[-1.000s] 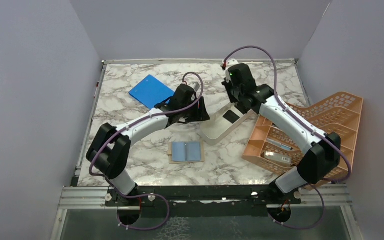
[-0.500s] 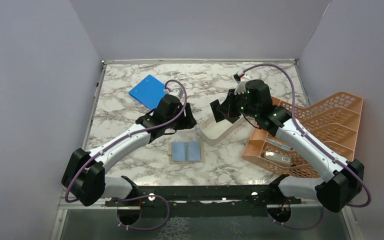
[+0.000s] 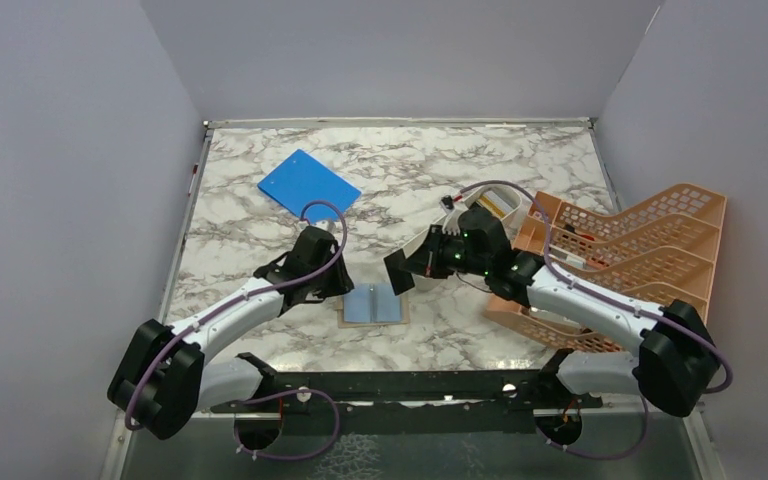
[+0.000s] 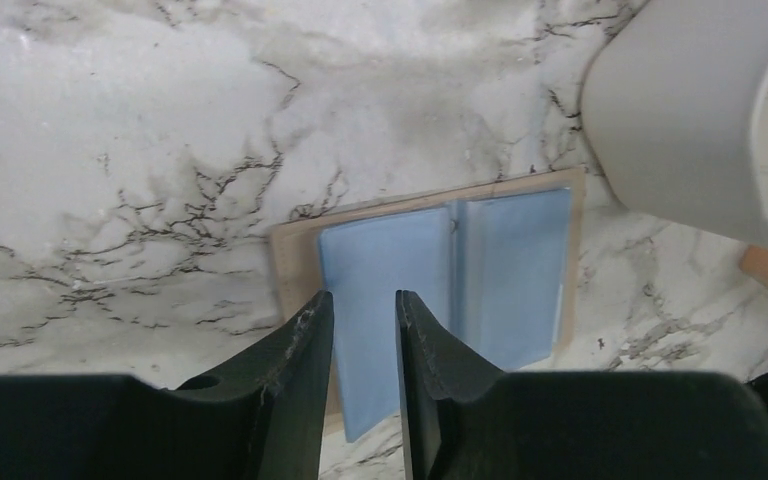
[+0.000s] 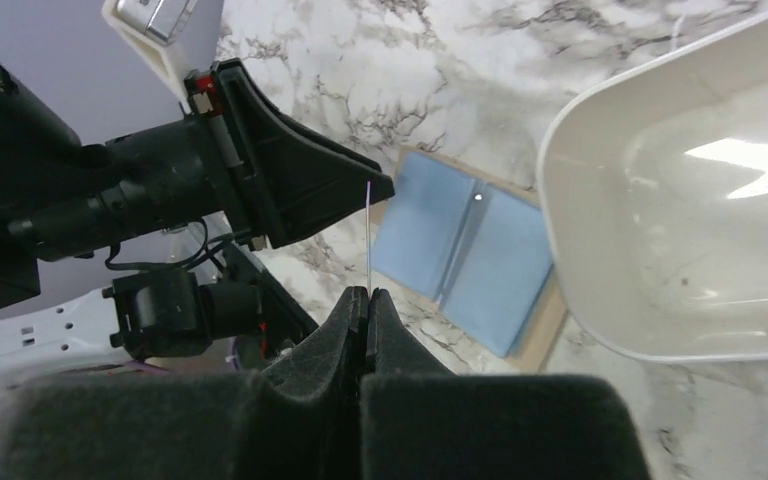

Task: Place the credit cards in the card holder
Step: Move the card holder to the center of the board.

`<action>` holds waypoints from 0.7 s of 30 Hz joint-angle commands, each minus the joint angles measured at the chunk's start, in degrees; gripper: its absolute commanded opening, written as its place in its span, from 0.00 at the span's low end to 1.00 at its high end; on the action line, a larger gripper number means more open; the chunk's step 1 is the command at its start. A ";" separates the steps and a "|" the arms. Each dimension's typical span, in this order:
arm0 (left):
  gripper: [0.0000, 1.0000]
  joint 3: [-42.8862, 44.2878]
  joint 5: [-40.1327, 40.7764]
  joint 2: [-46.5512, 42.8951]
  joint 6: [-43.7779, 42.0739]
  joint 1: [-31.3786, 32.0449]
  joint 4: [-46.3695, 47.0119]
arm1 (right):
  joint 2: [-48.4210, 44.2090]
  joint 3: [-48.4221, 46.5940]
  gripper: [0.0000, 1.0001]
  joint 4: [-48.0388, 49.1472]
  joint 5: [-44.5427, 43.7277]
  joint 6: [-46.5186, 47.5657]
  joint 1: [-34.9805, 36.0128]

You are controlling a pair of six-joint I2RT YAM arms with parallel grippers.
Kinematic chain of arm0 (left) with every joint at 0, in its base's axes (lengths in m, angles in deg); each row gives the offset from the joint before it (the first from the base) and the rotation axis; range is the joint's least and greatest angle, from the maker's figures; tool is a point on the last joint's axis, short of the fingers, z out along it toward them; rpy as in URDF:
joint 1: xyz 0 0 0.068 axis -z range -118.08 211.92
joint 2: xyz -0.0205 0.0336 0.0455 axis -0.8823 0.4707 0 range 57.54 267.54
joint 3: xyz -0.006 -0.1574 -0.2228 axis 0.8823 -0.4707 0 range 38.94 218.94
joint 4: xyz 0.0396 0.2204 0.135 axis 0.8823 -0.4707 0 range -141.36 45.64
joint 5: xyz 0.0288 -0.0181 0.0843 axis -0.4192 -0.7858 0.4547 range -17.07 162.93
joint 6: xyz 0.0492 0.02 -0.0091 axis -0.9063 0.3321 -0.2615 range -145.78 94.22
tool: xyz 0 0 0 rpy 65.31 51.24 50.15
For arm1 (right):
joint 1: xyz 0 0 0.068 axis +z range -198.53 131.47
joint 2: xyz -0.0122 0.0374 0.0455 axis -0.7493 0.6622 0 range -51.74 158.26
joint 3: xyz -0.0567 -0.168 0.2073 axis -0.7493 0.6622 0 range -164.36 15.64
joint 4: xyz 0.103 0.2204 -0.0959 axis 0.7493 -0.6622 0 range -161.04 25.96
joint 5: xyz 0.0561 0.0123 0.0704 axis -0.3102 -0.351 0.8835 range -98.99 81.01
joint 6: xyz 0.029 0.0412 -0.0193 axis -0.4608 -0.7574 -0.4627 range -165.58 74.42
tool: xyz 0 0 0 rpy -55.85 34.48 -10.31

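1. In the upper left of the overhead view, a bright blue board (image 3: 305, 185) lies flat on the marble table (image 3: 240, 230).
2. Left of centre, the left gripper (image 4: 363, 300) hangs over the left edge of the card holder (image 3: 373, 303). Its fingers (image 4: 305, 350) stand a narrow gap apart with nothing between them.
3. At lower centre the card holder lies open and flat, pale blue pockets facing up.
4. Just above its upper right corner, a black credit card (image 3: 398, 272) is pinched by the right gripper (image 5: 368, 295), fingers pressed tight. Its wrist view shows the card edge-on as a thin line; I cannot tell whether it touches the holder.
5. Right of that sits a white tray (image 5: 660, 250).
6. At far right stands an orange lattice rack (image 3: 660, 235).
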 commanded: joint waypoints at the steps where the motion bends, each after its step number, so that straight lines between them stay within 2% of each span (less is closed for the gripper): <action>1: 0.30 -2.05 -2.08 -1.58 0.66 -1.96 1.38 | 2.70 2.77 0.01 10.95 -5.48 -7.85 4.00; 10: 0.24 -4.80 -4.04 0.63 0.00 -3.10 3.91 | 13.28 4.34 0.01 19.46 -10.31 -11.67 9.57; 21: 0.22 -4.61 -6.66 -1.14 0.42 -3.11 4.62 | 19.84 4.19 0.01 20.70 -13.33 -11.79 9.92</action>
